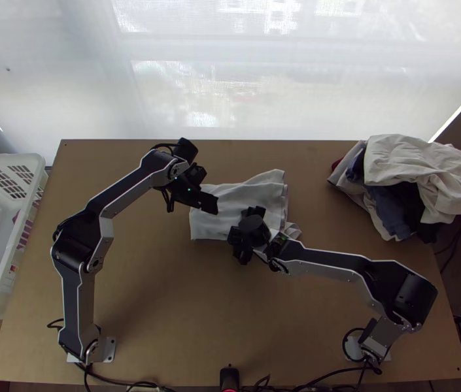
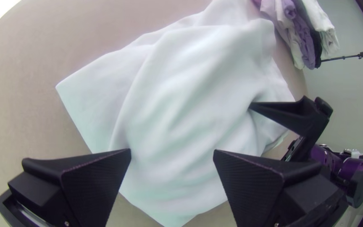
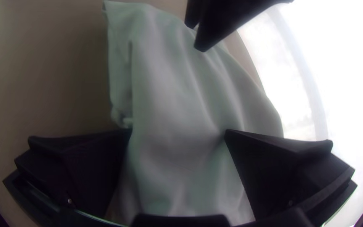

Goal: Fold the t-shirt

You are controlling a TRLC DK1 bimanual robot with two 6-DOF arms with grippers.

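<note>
A white t-shirt lies as a wrinkled, partly layered bundle at the middle of the table, its right edge uneven in the top view. The left gripper is over the shirt's left side; in its wrist view this gripper is open above the cloth. At the shirt's near edge is the right gripper. The right wrist view has this gripper open, its fingers on either side of the cloth, with the other arm's fingers farther off.
A heap of white and dark clothes lies at the table's far right corner. A white basket stands off the left edge. Bare wooden table stretches between the arms' bases, with cables along its near edge.
</note>
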